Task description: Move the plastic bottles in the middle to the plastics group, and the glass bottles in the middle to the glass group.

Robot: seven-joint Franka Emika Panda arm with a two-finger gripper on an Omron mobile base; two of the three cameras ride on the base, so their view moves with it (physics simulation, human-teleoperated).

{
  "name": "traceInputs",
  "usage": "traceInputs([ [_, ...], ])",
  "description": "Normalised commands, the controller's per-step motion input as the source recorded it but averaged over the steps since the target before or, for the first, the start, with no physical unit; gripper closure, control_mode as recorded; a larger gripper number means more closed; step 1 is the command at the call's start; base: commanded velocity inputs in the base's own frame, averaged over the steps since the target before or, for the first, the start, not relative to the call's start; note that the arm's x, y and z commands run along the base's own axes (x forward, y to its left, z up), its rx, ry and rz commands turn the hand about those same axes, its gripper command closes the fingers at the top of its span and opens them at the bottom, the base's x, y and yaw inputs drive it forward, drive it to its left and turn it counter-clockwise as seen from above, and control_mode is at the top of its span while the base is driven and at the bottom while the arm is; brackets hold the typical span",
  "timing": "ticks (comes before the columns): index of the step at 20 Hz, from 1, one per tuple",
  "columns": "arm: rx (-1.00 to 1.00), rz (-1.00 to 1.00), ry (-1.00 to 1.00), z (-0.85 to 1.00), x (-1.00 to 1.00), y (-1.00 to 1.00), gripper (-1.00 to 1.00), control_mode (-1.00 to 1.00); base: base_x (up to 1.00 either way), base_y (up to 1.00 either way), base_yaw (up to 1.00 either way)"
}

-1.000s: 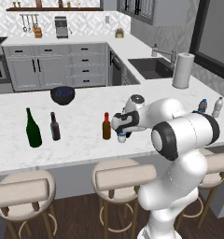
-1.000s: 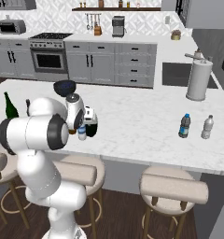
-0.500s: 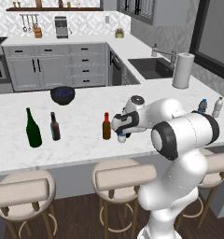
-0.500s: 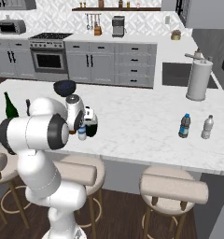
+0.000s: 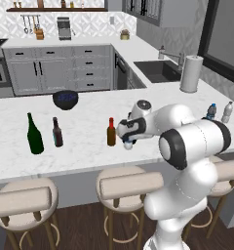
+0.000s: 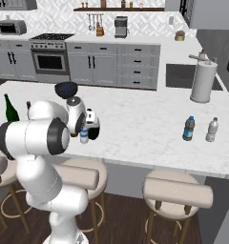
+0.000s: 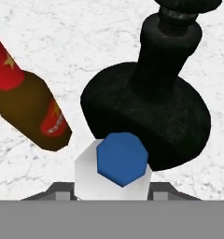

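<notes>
Left base view. We are reaching over the white marble counter with the gripper hanging low over the middle cluster. The amber bottle is standing upright just to the left of the hand. The glass group, the green wine bottle and the dark-brown bottle, is standing well apart to the left. The plastics group, a blue-capped bottle and a greyish bottle, is sitting far to the right.

Right base view. We are seeing the small water bottle directly below the hand, with the black bottle touching or just beside it. We cannot tell from here whether the jaws are spread or closed.

Hand view. We are looking straight down on the water bottle, whose top is reading blue here, centred at the bottom. The black bottle's belly is crowding it from above and the amber bottle is leaning in from the left. The fingertips are showing on either side of the water bottle, but we are leaving the grip state undetermined.

Handling. We are judging the water bottle light, thin-walled and easily crushed or tipped. We are recommending a moderate hold on the upper body just under the cap, squeezing across the side free of the black bottle. The glass neighbours are heavier, smooth and breakable, so contact with them should be avoided.
</notes>
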Motion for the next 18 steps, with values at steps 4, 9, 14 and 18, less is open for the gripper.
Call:
traceInputs([
  [4,0.00,-0.07,0.00,0.46,-0.78,-0.05,1.00,-1.00,0.00,0.00,0.00],
  [9,0.05,-0.08,-0.02,0.22,-0.44,-0.27,1.00,-1.00,0.00,0.00,0.00],
  [14,0.03,-0.05,-0.03,0.07,-0.26,-0.28,1.00,-1.00,0.00,0.00,0.00],
  [18,0.00,-0.02,-0.04,0.00,-0.42,-0.05,1.00,-1.00,0.00,0.00,0.00],
])
